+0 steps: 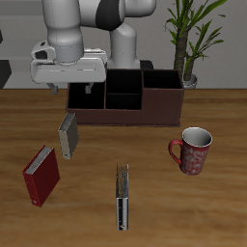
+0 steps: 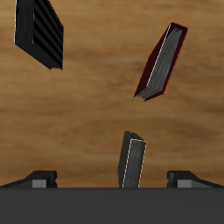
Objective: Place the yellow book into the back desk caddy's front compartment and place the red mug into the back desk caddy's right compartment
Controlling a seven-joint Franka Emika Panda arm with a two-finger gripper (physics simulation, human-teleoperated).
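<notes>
Hovering in the upper part of the exterior frame, the gripper (image 1: 83,92) has its fingers spread wide and holds nothing; in the wrist view we see both fingertips (image 2: 39,179) well apart, with the yellow book between them. It hangs over the end of the caddy (image 1: 125,114) away from the mug, and the yellow book (image 1: 68,135) is just below it in the frame, nearer the table's front edge.

We judge the step in hand to be the approach to the yellow book. It appears to stand on edge, tilted, and it is thin, so the grasp should close across its thickness. We would first turn the wrist until the line between the fingers crosses the covers squarely, centre the book (image 2: 131,162) between them, then descend straight and close near the book's middle so that it does not pivot. A grasp too near one end may let it swing when lifted. The front compartment (image 1: 123,100) is small, so the book should go in edge first and upright.

We count three books: the yellow one, a red book (image 1: 41,176) toward the frame's lower corner, and a dark book (image 1: 123,198) standing near the lower edge. There is one red mug (image 1: 193,150), upright, well apart from the books. There is one caddy, with four sections; the right compartment (image 1: 160,89) is the widest. One plant (image 1: 188,39) stands behind it.
</notes>
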